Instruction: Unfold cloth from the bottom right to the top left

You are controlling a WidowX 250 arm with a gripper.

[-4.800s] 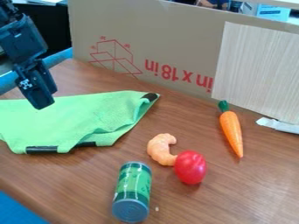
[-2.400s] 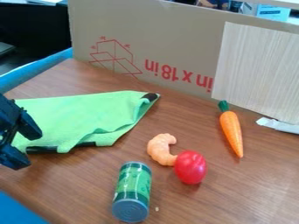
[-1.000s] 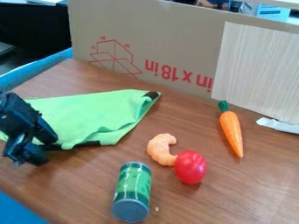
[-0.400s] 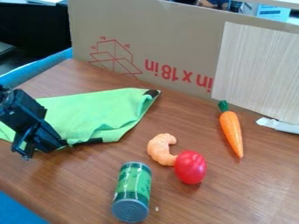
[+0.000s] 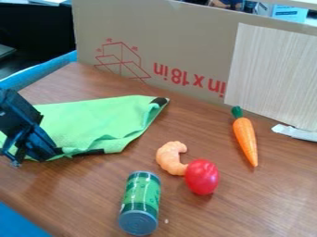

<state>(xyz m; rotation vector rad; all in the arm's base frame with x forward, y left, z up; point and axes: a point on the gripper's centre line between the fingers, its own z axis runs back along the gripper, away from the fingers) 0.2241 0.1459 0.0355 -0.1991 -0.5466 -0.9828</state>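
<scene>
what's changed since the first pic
The gripper has come down the view to the green cloth's near edge, which has shifted slightly. The can, shrimp, red toy and carrot stayed put.

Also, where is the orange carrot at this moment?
In the camera view, the carrot lies on the right side of the table, to the upper right of the red tomato-like toy.
</scene>
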